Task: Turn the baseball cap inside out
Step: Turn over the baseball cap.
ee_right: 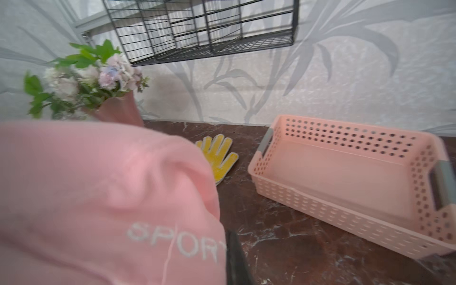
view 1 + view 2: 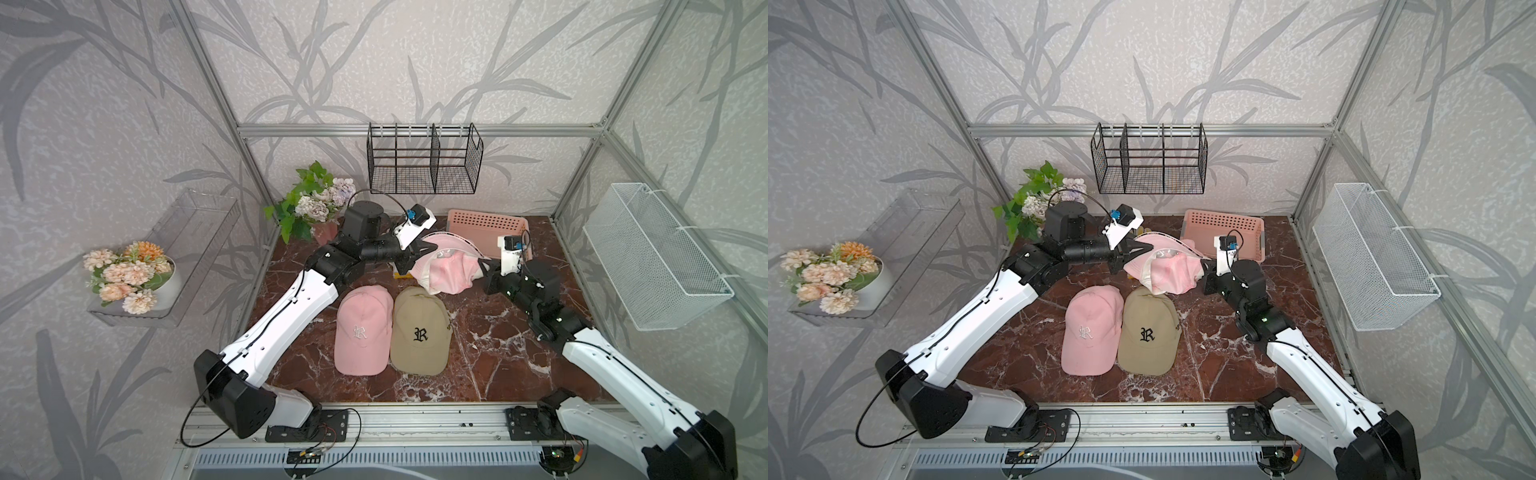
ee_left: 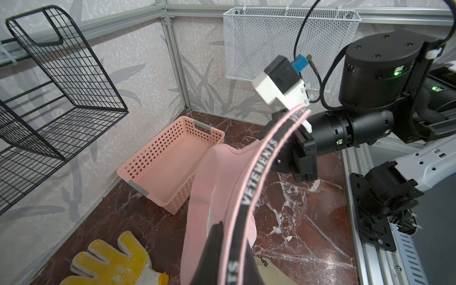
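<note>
The left fingers [image 2: 426, 248] and right fingers [image 2: 484, 264] are both clenched on a crumpled, soft pink baseball cap [image 2: 446, 270], held between them over the veined marble surface [image 2: 478, 340]. Its stiff brim curves upward beside a perforated pink basket [image 2: 478, 226].

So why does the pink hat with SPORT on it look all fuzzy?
In the right wrist view the lifted pink cap sits almost against the lens, so it smears, and the pink basket looks soft too; in the left wrist view the cap's lettered band is readable; both top views are sharp and evenly lit.
</note>
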You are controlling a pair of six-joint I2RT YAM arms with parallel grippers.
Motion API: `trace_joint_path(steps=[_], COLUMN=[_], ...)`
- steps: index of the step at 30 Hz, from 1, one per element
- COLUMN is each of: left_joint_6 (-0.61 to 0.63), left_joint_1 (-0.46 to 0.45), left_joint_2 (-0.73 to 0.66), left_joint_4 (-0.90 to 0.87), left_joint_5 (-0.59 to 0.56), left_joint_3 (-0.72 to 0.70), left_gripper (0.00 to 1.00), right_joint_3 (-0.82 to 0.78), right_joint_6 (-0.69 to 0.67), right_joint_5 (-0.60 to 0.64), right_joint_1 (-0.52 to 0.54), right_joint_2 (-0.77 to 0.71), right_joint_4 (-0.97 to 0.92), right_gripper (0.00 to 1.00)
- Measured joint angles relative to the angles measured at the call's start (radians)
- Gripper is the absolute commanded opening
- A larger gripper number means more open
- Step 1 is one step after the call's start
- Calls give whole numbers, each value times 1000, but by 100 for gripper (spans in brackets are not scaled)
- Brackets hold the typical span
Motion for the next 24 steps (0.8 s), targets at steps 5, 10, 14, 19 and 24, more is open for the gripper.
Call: trace_joint_path(steps=[5,10,14,19,24], left_joint_6=[-47,-85,-107,-145,-212], left_joint_1=[1,8,16,28,38], left_joint_2=[33,40,42,42,42], left_joint_4=[-10,-19,-21,-12,51], left_joint_5=[7,7,6,0,-31], left_joint_3=[12,11,11,11,-11], left_gripper=[0,0,0,0,0], right_joint_3=[33,37,40,47,102], right_joint_6=[27,67,97,131,165], right_joint_5=[97,144,152,144,127], right_joint_1=[14,6,-16,-39,-49], right_joint_2=[89,168,207,235,275], right_joint_4=[-9,-19,-27,-42,-97], right_gripper=[12,19,22,24,21])
